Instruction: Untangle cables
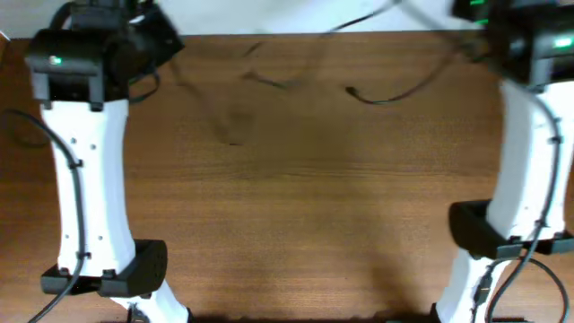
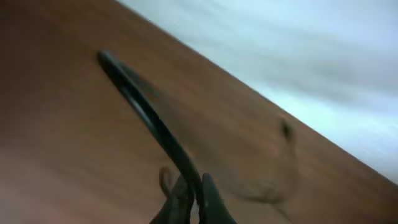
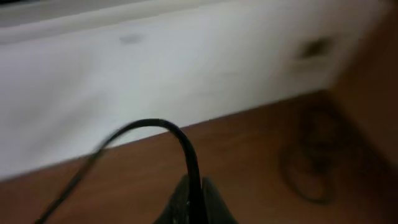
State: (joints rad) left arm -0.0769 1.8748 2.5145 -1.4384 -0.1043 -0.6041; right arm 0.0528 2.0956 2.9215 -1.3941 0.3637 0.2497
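Both arms are raised at the far corners of the wooden table (image 1: 296, 206). In the left wrist view my left gripper (image 2: 198, 194) is shut on a black cable (image 2: 143, 109) that arcs up and to the left. In the right wrist view my right gripper (image 3: 194, 194) is shut on another black cable (image 3: 180, 140) that curves up and off to the left. In the overhead view thin black cables (image 1: 377, 97) hang blurred over the far middle of the table, with a fainter strand (image 1: 269, 81) to the left. Only the right gripper is out of view there.
The left arm's white link (image 1: 90, 179) and the right arm's white link (image 1: 529, 170) stand along the table's sides. A white wall lies beyond the far table edge (image 3: 186, 74). A dark blurred loop or shadow shows on the wood in the right wrist view (image 3: 311, 168).
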